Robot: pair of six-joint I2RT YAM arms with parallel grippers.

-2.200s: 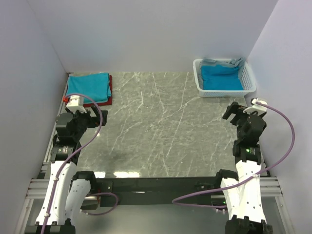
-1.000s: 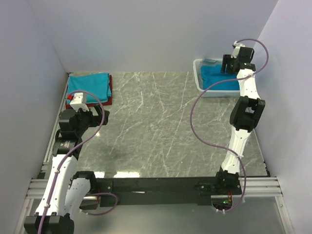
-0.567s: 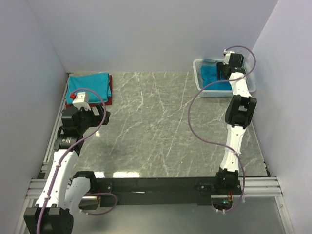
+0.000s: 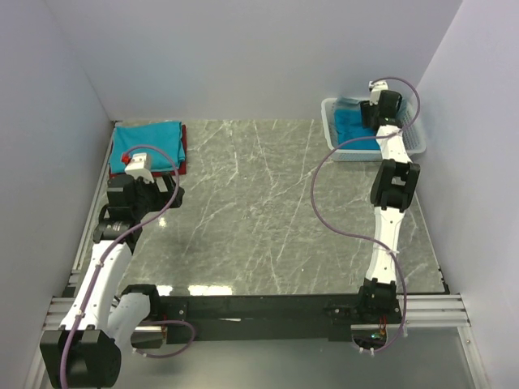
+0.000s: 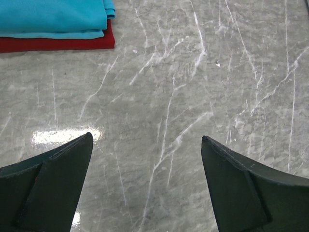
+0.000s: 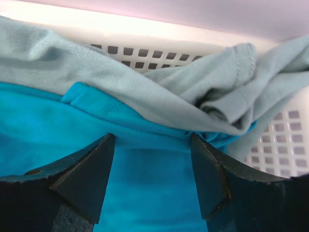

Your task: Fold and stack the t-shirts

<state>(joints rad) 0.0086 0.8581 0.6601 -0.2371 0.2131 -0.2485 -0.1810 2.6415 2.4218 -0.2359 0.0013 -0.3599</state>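
In the white basket (image 6: 285,145), the right jaws stand wide apart just above a bright teal t-shirt (image 6: 145,193), with a crumpled pale grey-blue shirt (image 6: 120,92) just beyond their tips. The cloth looks light and limp, so it is probably best pinched at a raised fold. The left jaws, also wide apart, hover over the bare surface (image 5: 193,96). A folded teal shirt (image 5: 53,17) on a dark red shirt (image 5: 58,43) lies ahead of them, to their left.

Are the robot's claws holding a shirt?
No. The right claw is open over the teal t-shirt in the basket; the left claw is open over the table.
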